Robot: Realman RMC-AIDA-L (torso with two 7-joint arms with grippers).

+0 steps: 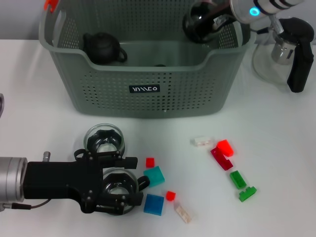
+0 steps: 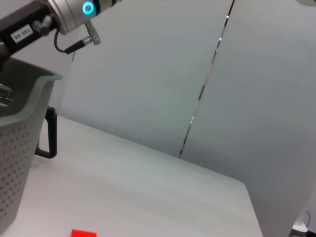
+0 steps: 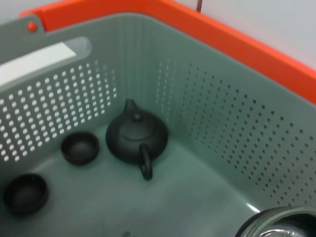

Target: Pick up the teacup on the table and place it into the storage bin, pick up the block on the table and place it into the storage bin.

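Your grey-green perforated plastic storage bin (image 3: pixel 237 148) holds a black teapot (image 3: pixel 136 138) and two small black teacups (image 3: pixel 79 147). Your left end effector (image 1: pixel 118 190) grasps a glass teacup (image 1: pixel 120 186) beside a blue block (image 1: pixel 153 204), both in front of the bin on the tabletop (image 1: pixel 276 148). Your right end effector (image 1: pixel 205 22) is over the bin's rim; it holds a round glass vessel.

A small black label (image 1: pixel 144 89) on the storage bin (image 1: pixel 98 98) carries white lettering too stylised to read. A white tag (image 2: pixel 23 34) on the right arm (image 2: pixel 29 29) has digits, illegible.
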